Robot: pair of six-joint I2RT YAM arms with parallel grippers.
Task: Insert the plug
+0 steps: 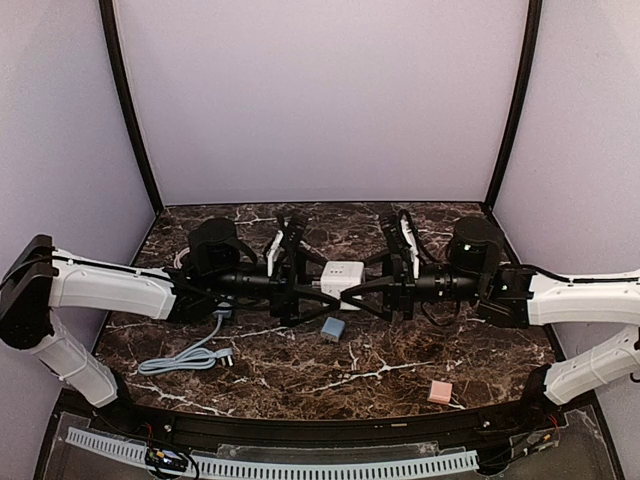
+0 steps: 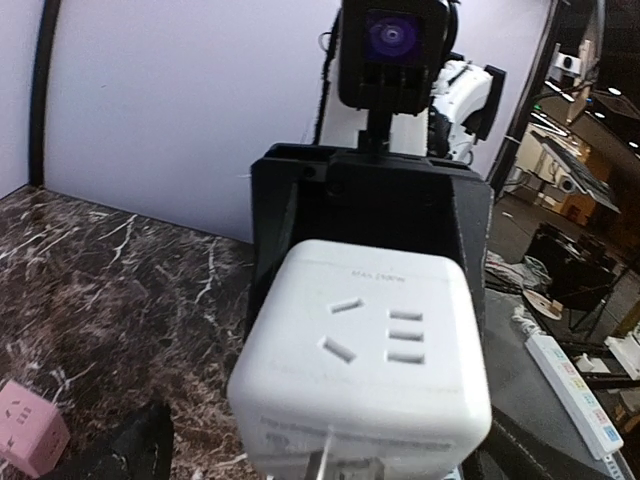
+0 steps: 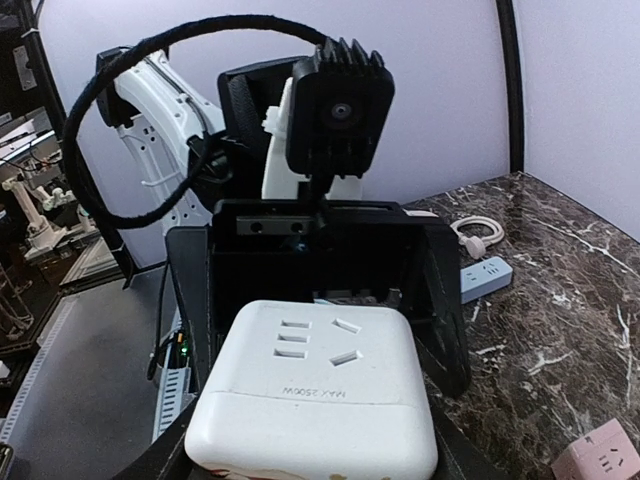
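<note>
Pink cube [image 1: 439, 391] sits closest, on the right of the dark marbled bench [image 1: 380, 365] just inside its front edge. Off to the left, at about the same depth, a pale blue-grey cable [image 1: 185, 357] lies in a loose flat coil. The plug [image 1: 228, 353] is at the coil's right end, flat on the bench, with its long axis roughly left to right and its head pointing right toward the bench's middle. It is well apart from both hands and nothing touches it.

A little further back, near the centre, a small blue cube [image 1: 332, 327] rests on the bench. Just beyond it the two arms reach in from either side and meet, with a white socket cube [image 1: 341, 278] between them.

The right hand [image 1: 368, 285] has its jaws closed against the white socket cube's sides and holds it. The left hand [image 1: 315, 283] stands spread wide, its fingers flanking the block with a gap on either side.

Both wrist views show the block's slotted face turned upward. It is about as wide as it is long, so no long axis can be told. The left wrist view shows a thin metal blade at its near lower edge.

Behind the left arm, in the right wrist view, a pale blue power strip [image 3: 487, 275] lies on the bench near the back wall
</note>
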